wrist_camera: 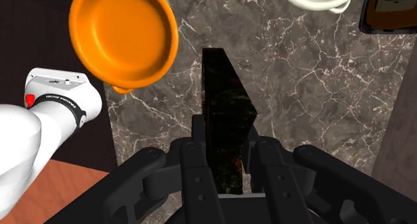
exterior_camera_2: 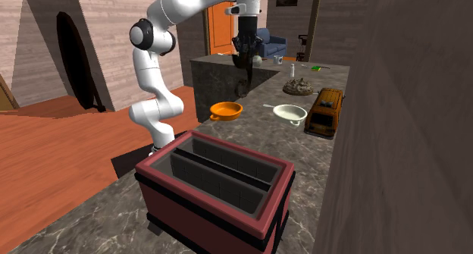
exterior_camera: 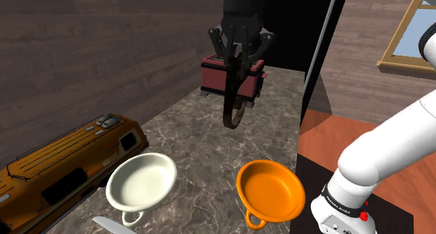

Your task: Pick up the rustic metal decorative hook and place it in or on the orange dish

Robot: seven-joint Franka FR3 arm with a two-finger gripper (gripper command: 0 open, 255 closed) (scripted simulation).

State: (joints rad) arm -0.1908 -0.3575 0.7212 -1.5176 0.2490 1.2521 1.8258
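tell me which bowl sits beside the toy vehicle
The white handled bowl; the orange handled bowl lies farther from the orange toy vehicle.

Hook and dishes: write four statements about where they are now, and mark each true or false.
1. The gripper is shut on the dark hook, which hangs above the marble counter. True.
2. The hook lies in the orange dish. False: the dish is empty.
3. The white dish sits between the orange dish and the orange toy vehicle. True.
4. The white dish is inside the dark red box. False: it stands on the counter, apart from the box.
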